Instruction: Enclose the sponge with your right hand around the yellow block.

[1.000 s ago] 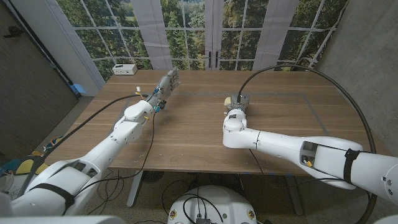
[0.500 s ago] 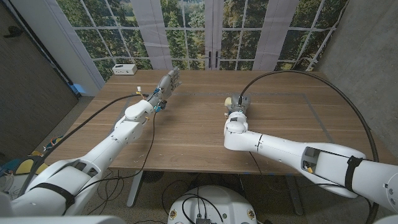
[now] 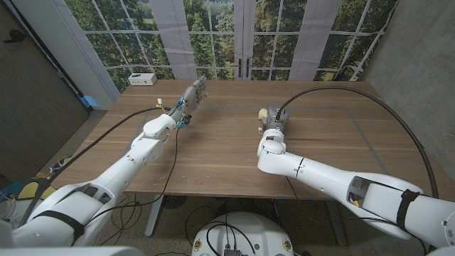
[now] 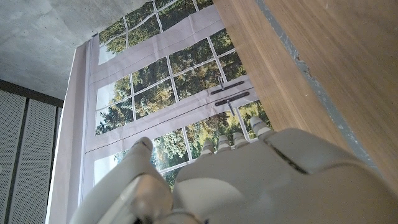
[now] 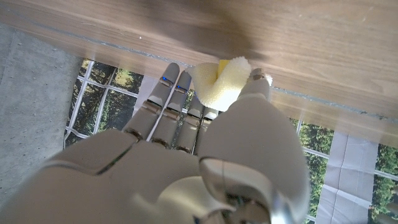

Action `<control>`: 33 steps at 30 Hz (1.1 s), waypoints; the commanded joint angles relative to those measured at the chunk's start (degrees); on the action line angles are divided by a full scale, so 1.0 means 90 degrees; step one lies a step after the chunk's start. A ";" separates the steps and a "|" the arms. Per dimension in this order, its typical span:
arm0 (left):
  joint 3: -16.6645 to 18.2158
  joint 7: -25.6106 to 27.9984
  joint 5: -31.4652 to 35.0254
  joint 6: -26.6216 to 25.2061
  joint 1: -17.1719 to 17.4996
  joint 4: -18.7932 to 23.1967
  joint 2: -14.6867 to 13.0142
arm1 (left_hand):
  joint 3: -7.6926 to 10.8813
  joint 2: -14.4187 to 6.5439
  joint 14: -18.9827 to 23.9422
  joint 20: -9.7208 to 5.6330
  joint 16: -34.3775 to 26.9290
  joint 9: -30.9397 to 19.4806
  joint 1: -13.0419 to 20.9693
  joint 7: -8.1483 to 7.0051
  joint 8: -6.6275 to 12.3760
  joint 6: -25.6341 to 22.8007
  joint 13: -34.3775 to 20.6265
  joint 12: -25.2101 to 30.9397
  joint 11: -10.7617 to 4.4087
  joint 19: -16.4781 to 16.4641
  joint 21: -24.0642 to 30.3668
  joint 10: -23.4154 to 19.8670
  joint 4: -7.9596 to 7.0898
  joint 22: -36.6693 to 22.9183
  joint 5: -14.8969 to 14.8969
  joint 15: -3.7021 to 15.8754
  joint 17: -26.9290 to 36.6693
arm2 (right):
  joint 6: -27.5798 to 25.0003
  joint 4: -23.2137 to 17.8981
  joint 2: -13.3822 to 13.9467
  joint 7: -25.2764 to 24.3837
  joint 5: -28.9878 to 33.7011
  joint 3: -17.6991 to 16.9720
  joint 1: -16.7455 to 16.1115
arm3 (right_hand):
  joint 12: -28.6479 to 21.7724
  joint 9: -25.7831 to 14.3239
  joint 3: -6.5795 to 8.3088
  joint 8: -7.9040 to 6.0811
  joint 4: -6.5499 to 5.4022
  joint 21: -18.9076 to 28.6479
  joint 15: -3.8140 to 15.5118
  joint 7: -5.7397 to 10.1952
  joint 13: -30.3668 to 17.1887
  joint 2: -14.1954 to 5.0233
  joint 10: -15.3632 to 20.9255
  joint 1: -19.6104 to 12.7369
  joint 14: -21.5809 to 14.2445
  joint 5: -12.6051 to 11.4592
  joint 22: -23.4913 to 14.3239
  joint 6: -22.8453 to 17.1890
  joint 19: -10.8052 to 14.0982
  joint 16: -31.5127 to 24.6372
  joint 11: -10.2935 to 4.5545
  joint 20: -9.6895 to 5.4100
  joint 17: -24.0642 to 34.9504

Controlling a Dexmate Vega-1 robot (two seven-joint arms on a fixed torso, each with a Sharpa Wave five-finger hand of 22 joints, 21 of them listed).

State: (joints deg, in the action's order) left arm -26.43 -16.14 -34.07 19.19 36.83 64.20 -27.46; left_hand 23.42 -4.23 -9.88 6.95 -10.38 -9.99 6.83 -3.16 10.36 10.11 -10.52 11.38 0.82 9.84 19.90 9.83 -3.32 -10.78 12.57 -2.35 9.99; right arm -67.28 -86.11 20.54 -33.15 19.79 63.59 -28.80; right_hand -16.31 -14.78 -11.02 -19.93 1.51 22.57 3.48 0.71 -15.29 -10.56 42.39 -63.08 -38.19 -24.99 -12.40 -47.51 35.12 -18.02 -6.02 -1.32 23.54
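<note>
The right hand (image 3: 271, 122) is sitting at the middle of the wooden surface (image 3: 213, 153), a little to the right, with its fingers (image 5: 168, 93) curling around a pale yellow sponge (image 5: 219, 84). In the right wrist view the sponge is folding up between those fingers on one side and the thumb on the other, and a small corner of the yellow block (image 5: 221, 64) is peeking out in the fold, so the sponge is wrapping around the block. In the head view, a bit of the sponge (image 3: 262, 113) is showing just at the far left of the hand.

The left hand (image 3: 192, 94) is reaching toward the far left part of the surface, its fingers (image 4: 235, 138) stretching out straight and side by side, holding nothing.

A small white box (image 3: 143, 79) is sitting at the far left corner.
</note>
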 commanded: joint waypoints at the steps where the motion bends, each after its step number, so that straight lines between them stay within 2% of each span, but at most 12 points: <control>1: 0.0039 0.0059 -0.0024 -0.0018 0.0112 0.0175 -0.0067 | -0.0024 -0.0026 -0.1083 0.0036 -0.0016 -0.0013 0.0028 -0.0025 0.0017 0.0473 -0.0019 0.0029 0.0019 0.0043 -0.0010 0.1093 0.0019 -0.0025 -0.0002 -0.0039 0.0014 | 0.0270 -0.0273 0.0024 -0.0246 0.0035 -0.0480 -0.0316 | 0.0021 -0.0192 0.0005 -0.0355 -0.0056 0.0052 0.0752 -0.0174 -0.0024 -0.0037 0.0117 -0.0113 -0.0072 0.0021 -0.0009 -0.2125 -0.0023 -0.0020 -0.0037 -0.0004 0.0036; 3: 0.0040 0.0071 -0.0014 -0.0021 0.0130 0.0209 -0.0087 | -0.0025 -0.0027 -0.1085 0.0038 -0.0015 -0.0013 0.0028 -0.0025 0.0018 0.0471 -0.0019 0.0029 0.0020 0.0047 -0.0013 0.1095 0.0020 -0.0025 -0.0002 -0.0044 0.0014 | 0.0331 -0.0340 0.0008 -0.0307 -0.0007 -0.0623 -0.0407 | 0.0032 -0.0209 0.0012 -0.0370 -0.0068 0.0057 0.0750 -0.0161 -0.0031 -0.0027 0.0110 -0.0122 -0.0071 0.0030 -0.0009 -0.2115 -0.0030 -0.0015 0.0008 -0.0011 0.0038; 8: 0.0052 0.0074 -0.0027 -0.0019 0.0172 0.0276 -0.0115 | -0.0028 -0.0030 -0.1083 0.0034 -0.0015 -0.0013 0.0028 -0.0026 0.0017 0.0472 -0.0019 0.0030 0.0015 0.0038 -0.0016 0.1092 0.0020 -0.0025 -0.0002 -0.0044 0.0014 | 0.0468 -0.0441 0.0025 -0.0364 -0.0055 -0.0804 -0.0518 | 0.0044 -0.0234 0.0034 -0.0405 -0.0099 0.0074 0.0750 -0.0181 -0.0047 -0.0025 0.0131 -0.0145 -0.0084 0.0051 -0.0008 -0.2113 -0.0038 -0.0011 0.0002 -0.0005 0.0047; 12: 0.0061 0.0126 -0.0011 -0.0024 0.0209 0.0343 -0.0141 | -0.0030 -0.0031 -0.1082 0.0036 -0.0015 -0.0013 0.0029 -0.0024 0.0017 0.0471 -0.0019 0.0030 0.0011 0.0039 -0.0023 0.1092 0.0021 -0.0026 -0.0002 -0.0037 0.0014 | 0.0727 -0.0638 0.0008 -0.0394 -0.0331 -0.1235 -0.0738 | 0.0063 -0.0227 0.0048 -0.0417 -0.0123 0.0087 0.0748 -0.0182 -0.0060 -0.0016 0.0127 -0.0162 -0.0086 0.0069 -0.0008 -0.2114 -0.0047 -0.0003 -0.0003 -0.0004 0.0052; 15: 0.0068 0.0139 -0.0018 -0.0039 0.0236 0.0391 -0.0160 | -0.0031 -0.0032 -0.1083 0.0035 -0.0015 -0.0013 0.0029 -0.0024 0.0018 0.0470 -0.0019 0.0030 0.0010 0.0039 -0.0025 0.1092 0.0021 -0.0026 -0.0002 -0.0037 0.0014 | 0.0761 -0.0668 0.0021 -0.0479 -0.0293 -0.1253 -0.0773 | 0.0074 -0.0229 0.0058 -0.0428 -0.0138 0.0095 0.0742 -0.0190 -0.0068 -0.0015 0.0123 -0.0172 -0.0091 0.0080 -0.0007 -0.2114 -0.0053 0.0000 -0.0015 -0.0005 0.0055; 20: 0.0080 0.0167 -0.0026 -0.0053 0.0286 0.0482 -0.0192 | -0.0034 -0.0034 -0.1082 0.0034 -0.0015 -0.0013 0.0030 -0.0020 0.0019 0.0466 -0.0019 0.0032 0.0016 0.0034 -0.0029 0.1088 0.0022 -0.0026 -0.0002 -0.0039 0.0014 | 0.1029 -0.0855 0.0090 -0.0450 -0.0491 -0.1510 -0.0927 | 0.0073 -0.0232 0.0066 -0.0437 -0.0158 0.0104 0.0744 -0.0181 -0.0078 -0.0010 0.0156 -0.0182 -0.0099 0.0094 -0.0006 -0.2097 -0.0061 0.0003 0.0021 -0.0003 0.0059; 21: 0.0082 0.0184 -0.0020 -0.0059 0.0298 0.0504 -0.0201 | -0.0034 -0.0034 -0.1082 0.0031 -0.0015 -0.0013 0.0030 -0.0022 0.0018 0.0469 -0.0019 0.0032 0.0016 0.0033 -0.0030 0.1089 0.0022 -0.0026 -0.0002 -0.0038 0.0013 | 0.1174 -0.0961 0.0080 -0.0406 -0.0690 -0.1739 -0.1040 | 0.0075 -0.0232 0.0067 -0.0437 -0.0161 0.0104 0.0749 -0.0181 -0.0079 -0.0008 0.0156 -0.0183 -0.0096 0.0096 -0.0006 -0.2095 -0.0066 0.0005 0.0022 -0.0004 0.0059; 24: 0.0092 0.0208 -0.0026 -0.0063 0.0330 0.0557 -0.0215 | -0.0036 -0.0035 -0.1081 0.0038 -0.0015 -0.0013 0.0030 -0.0022 0.0018 0.0467 -0.0019 0.0031 0.0016 0.0031 -0.0033 0.1091 0.0023 -0.0026 -0.0002 -0.0040 0.0013 | 0.1452 -0.1108 0.0151 -0.0317 -0.0948 -0.1988 -0.1176 | 0.0081 -0.0230 0.0073 -0.0445 -0.0174 0.0112 0.0752 -0.0190 -0.0086 -0.0002 0.0167 -0.0194 -0.0103 0.0106 -0.0005 -0.2093 -0.0071 0.0008 0.0007 -0.0006 0.0061; 25: 0.0090 0.0209 -0.0019 -0.0066 0.0341 0.0582 -0.0231 | -0.0036 -0.0035 -0.1082 0.0036 -0.0015 -0.0013 0.0030 -0.0018 0.0019 0.0466 -0.0019 0.0031 0.0016 0.0031 -0.0033 0.1091 0.0023 -0.0026 -0.0002 -0.0039 0.0013 | 0.1330 -0.1098 0.0094 -0.0359 -0.0948 -0.2002 -0.1164 | 0.0078 -0.0233 0.0076 -0.0450 -0.0177 0.0115 0.0746 -0.0191 -0.0088 -0.0003 0.0181 -0.0198 -0.0113 0.0109 -0.0005 -0.2095 -0.0069 0.0006 0.0010 -0.0002 0.0061; 33: 0.0121 0.0297 -0.0027 -0.0093 0.0466 0.0769 -0.0299 | -0.0041 -0.0036 -0.1080 0.0034 -0.0015 -0.0013 0.0030 -0.0021 0.0019 0.0465 -0.0019 0.0031 0.0017 0.0032 -0.0043 0.1089 0.0023 -0.0027 -0.0002 -0.0034 0.0014 | 0.1652 -0.1346 0.0223 -0.0300 -0.1296 -0.2302 -0.1336 | 0.0097 -0.0234 0.0097 -0.0477 -0.0211 0.0128 0.0743 -0.0212 -0.0109 0.0001 0.0196 -0.0232 -0.0115 0.0134 -0.0002 -0.2095 -0.0103 0.0023 0.0030 -0.0008 0.0065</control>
State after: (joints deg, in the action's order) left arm -25.62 -14.31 -34.31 18.60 39.78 69.11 -29.36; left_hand 23.19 -4.23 -9.88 6.95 -10.38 -9.99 6.83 -3.16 10.36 10.11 -10.52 11.38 0.82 9.84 19.68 9.83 -3.09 -10.78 12.57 -2.36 9.99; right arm -56.17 -95.17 21.59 -36.36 12.44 47.43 -38.32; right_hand -15.66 -14.80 -10.11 -22.10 0.07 23.31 3.58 0.71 -16.12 -9.73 43.73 -63.91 -38.70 -24.04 -12.24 -47.51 34.68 -18.01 -5.72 -1.32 23.80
